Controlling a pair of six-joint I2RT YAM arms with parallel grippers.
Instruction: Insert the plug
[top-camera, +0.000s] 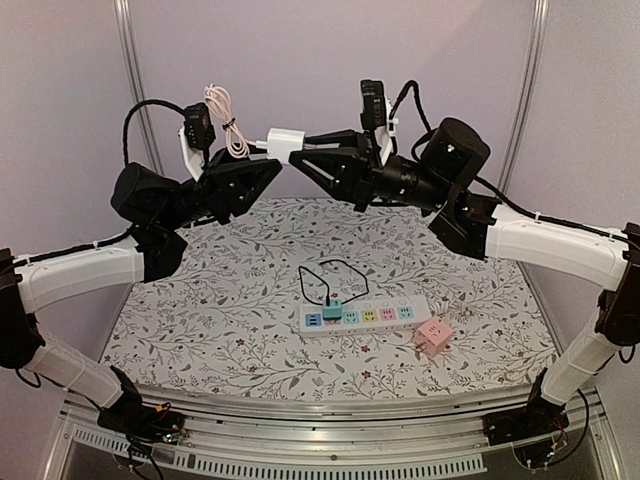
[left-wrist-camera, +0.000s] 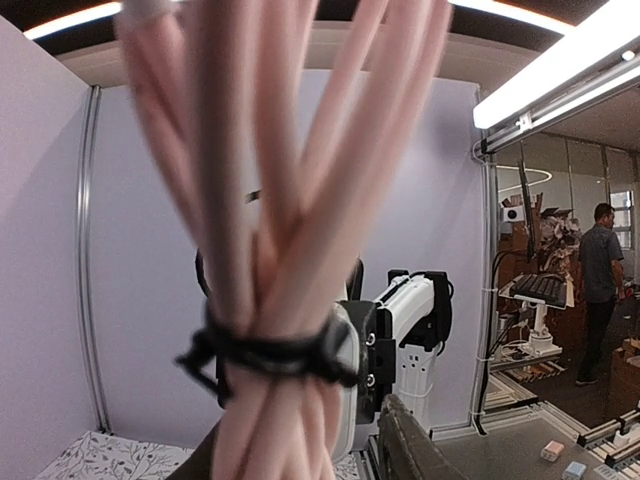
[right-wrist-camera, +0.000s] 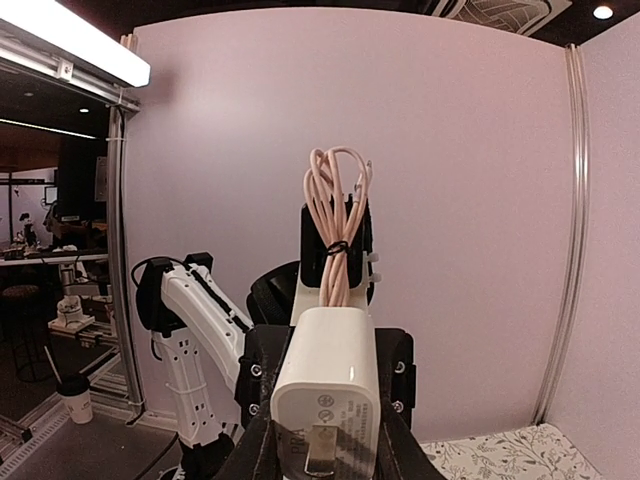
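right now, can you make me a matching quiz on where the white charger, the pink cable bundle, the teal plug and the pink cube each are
Things:
1. white charger
2. pink cable bundle
3. teal plug
4. pink cube adapter

Places:
a. lying on the table beside the power strip
b. held up in the air in the right jaws
c. plugged into the power strip
d. up in the air between the left jaws, tied with a black band

Pairs: 1-b, 2-d, 3-c, 4-a
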